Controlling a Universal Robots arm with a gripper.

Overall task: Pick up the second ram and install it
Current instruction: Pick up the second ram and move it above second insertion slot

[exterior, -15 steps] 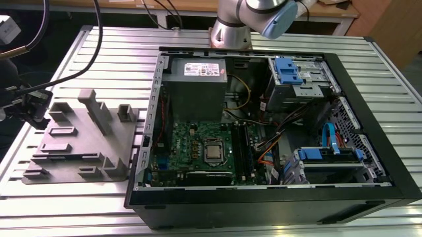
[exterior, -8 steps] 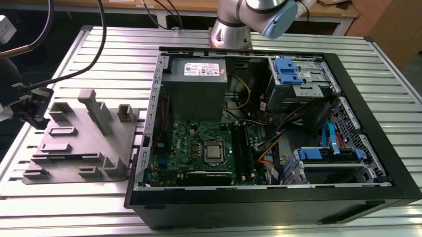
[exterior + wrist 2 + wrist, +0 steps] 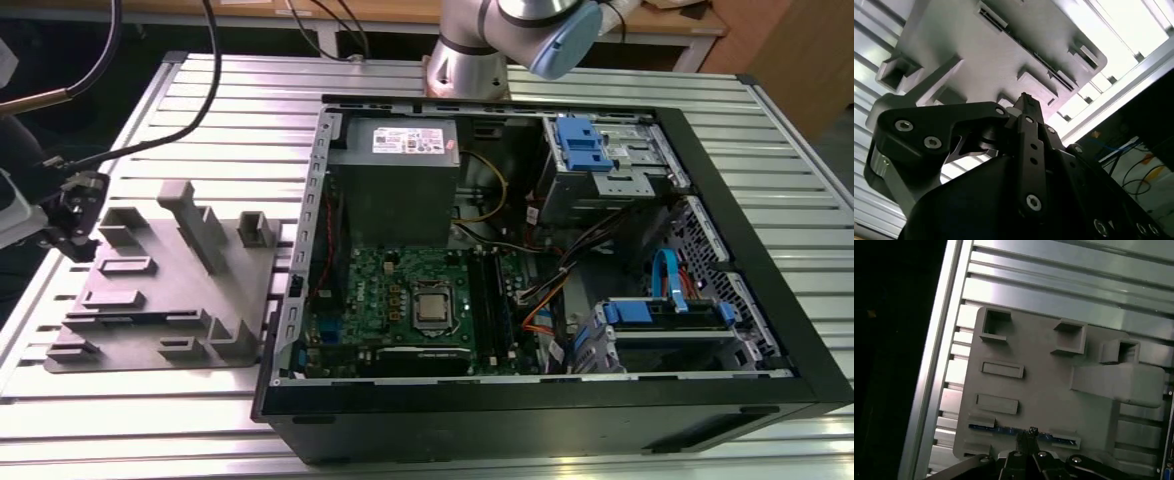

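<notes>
The gripper (image 3: 1026,432) hangs with its tips drawn together and nothing between them, over the second ram (image 3: 996,429), a thin blue-edged strip standing on edge in a slot of the matte grey holder block (image 3: 1044,390). Closed like this, I judge it would knock the strip or the block's raised rims if lowered. A ribbed, bright metal table (image 3: 1054,270) lies beneath

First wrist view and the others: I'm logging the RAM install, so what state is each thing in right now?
grey fixture: lying flat, its other holders empty.
second ram: standing in the grey fixture's long slot, not lifted.
gripper: jaws shut, holding nothing, tip over the ram's middle.
computer case: lying on its side, open, motherboard exposed.
</notes>
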